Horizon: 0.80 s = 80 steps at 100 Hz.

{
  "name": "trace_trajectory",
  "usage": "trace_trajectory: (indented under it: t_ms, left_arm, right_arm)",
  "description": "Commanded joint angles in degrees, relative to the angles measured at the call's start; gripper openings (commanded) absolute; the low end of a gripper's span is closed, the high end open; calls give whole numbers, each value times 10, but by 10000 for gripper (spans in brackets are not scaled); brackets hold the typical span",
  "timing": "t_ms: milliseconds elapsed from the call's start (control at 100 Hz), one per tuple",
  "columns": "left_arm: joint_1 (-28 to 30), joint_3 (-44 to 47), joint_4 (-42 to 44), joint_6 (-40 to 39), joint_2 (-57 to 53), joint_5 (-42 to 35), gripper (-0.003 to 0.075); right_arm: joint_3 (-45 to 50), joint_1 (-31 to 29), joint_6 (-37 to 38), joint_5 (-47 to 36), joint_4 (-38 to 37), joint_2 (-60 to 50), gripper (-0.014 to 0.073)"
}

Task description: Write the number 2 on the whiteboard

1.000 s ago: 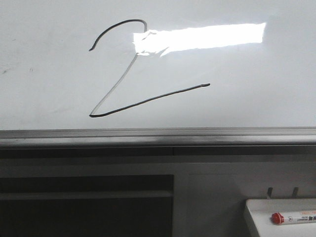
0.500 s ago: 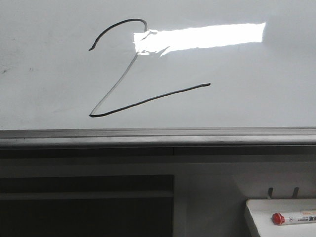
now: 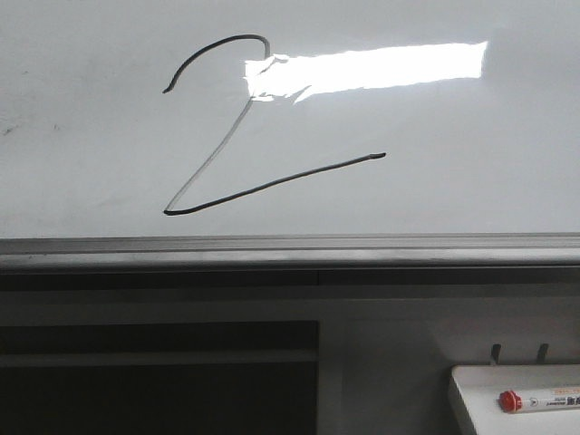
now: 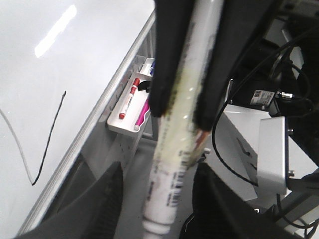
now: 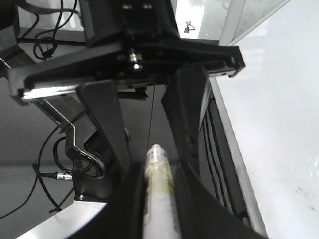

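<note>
The whiteboard (image 3: 453,181) fills the upper front view, with a bright glare and a grey bottom rail. The number 2 (image 3: 213,163) is drawn on it in thin black line; part of it shows in the left wrist view (image 4: 50,134). Neither gripper shows in the front view. My right gripper (image 5: 159,219) is shut on a white marker (image 5: 158,169) with yellowish stains; it also shows in the left wrist view (image 4: 192,107). My left gripper (image 4: 157,209) is open, its fingers spread on either side of the same marker (image 4: 174,174) without touching it.
A small white tray (image 3: 471,399) hangs below the rail at the right and holds a red-capped marker (image 3: 535,400). The left wrist view shows that tray (image 4: 127,130) with several markers. Cables and a grey box (image 4: 271,149) sit beside the arms.
</note>
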Motion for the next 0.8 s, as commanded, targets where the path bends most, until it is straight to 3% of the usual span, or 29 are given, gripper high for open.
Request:
trace_trajectory:
  t_ms: [0, 790]
  left_arm:
    - [-7, -17, -20, -4, 6, -3, 291]
    - [-7, -17, -66, -4, 7, -6, 286]
  right_arm:
    - [-32, 0, -6, -6, 12, -14, -60]
    - [-40, 0, -6, 57, 18, 1, -60]
